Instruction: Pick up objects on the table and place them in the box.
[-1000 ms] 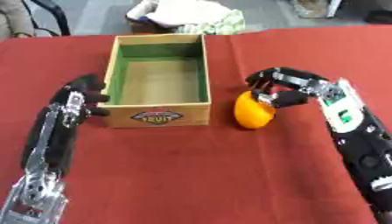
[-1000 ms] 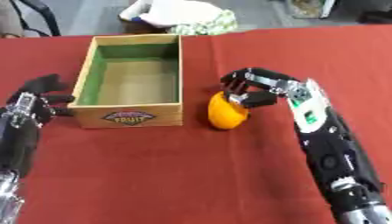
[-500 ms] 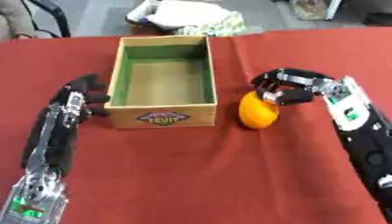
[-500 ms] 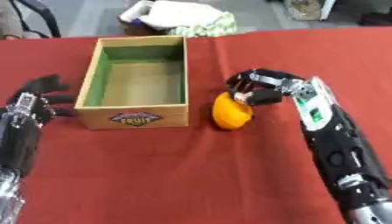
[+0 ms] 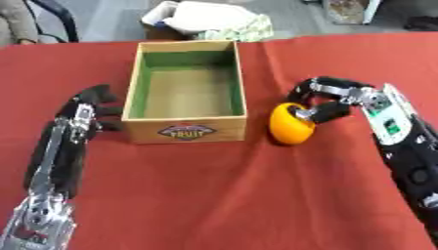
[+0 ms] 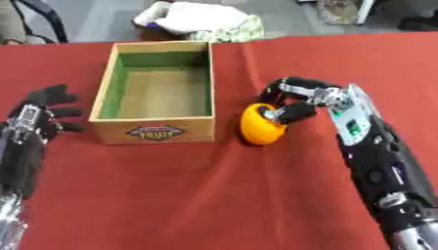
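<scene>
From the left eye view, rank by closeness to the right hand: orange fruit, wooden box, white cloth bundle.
Measured from the right hand:
1. Round orange fruit, at its fingers, just left.
2. Green-lined wooden box, farther left.
3. White cloth bundle, beyond the table's far edge.

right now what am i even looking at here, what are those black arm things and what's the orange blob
Those are the two arms of a humanoid robot, steered by a person. Both pictures come from a stereo camera in its head, looking down at a table with a red cloth. On it stands an open wooden box, green inside and empty. Beside it lies an orange, rounded object. The right hand curls its fingers over that object, which rests on the cloth. The left hand sits open near the box's other side, holding nothing.
</scene>
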Motion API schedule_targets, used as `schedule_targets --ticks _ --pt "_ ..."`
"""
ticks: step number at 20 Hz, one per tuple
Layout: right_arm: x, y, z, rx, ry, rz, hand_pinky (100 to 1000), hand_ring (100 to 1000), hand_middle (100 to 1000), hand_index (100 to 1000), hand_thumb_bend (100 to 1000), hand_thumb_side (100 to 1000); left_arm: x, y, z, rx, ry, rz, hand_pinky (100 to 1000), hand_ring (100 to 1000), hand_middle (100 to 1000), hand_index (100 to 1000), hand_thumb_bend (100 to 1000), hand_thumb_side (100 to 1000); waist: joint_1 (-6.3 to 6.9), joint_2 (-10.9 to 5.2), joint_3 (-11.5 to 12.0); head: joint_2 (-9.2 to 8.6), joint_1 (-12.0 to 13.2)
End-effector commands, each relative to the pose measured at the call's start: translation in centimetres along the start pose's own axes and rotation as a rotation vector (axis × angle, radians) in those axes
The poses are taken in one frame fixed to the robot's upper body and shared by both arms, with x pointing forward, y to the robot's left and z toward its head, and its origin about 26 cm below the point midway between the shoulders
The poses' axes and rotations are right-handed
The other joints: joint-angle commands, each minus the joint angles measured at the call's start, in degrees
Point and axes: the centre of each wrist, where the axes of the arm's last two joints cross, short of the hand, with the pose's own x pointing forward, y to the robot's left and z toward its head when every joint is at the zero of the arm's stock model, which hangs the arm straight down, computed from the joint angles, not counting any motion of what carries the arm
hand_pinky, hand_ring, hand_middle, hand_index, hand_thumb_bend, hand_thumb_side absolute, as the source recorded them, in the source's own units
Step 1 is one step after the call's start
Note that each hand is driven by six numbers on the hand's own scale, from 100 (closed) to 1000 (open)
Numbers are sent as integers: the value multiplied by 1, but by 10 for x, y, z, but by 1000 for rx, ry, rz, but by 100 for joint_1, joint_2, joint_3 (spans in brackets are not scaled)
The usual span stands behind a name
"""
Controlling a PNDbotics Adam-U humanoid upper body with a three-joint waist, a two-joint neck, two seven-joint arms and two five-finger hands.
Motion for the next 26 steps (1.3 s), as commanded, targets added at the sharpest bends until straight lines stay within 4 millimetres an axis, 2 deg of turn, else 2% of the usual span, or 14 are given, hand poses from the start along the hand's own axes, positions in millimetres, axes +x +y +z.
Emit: schedule_targets --ticks 1,4,6,7,8,9,15,26 --pt "-7 -7 9 187 -73 156 731 724 479 537 100 263 4 3 -1 0 -18 -12 612 702 706 838 100 869 -5 -63 -9 39 -5" --pt "-5 -11 10 130 -75 154 694 656 355 386 100 242 4 3 -1 0 -18 -12 612 702 706 838 100 871 -7 -62 -9 45 -4" --pt "-4 -13 10 86 -77 152 675 619 305 325 100 239 4 3 -1 0 -17 -11 612 702 706 838 100 872 -7 -61 -7 45 -5" --pt "-3 -14 10 54 -80 151 626 540 204 214 100 230 4 3 -1 0 -18 -11 612 703 706 838 100 872 -6 -63 -7 46 -4" --pt "-2 -16 11 18 -83 149 619 531 193 203 100 229 4 3 -1 0 -18 -11 612 703 706 838 100 872 -7 -64 -7 46 -4" --pt "-1 -18 11 -32 -92 147 548 449 100 144 100 217 4 3 -1 0 -18 -11 612 703 707 838 100 872 -6 -66 -8 46 0" --pt "8 -27 10 -278 -152 146 445 360 100 107 100 204 4 3 -1 -1 -19 -9 612 703 707 838 100 873 1 -71 -10 36 1" --pt "48 -54 -8 -471 -260 167 420 343 100 104 100 198 5 2 -2 -5 -22 -5 612 704 707 838 100 871 20 -80 17 11 3"
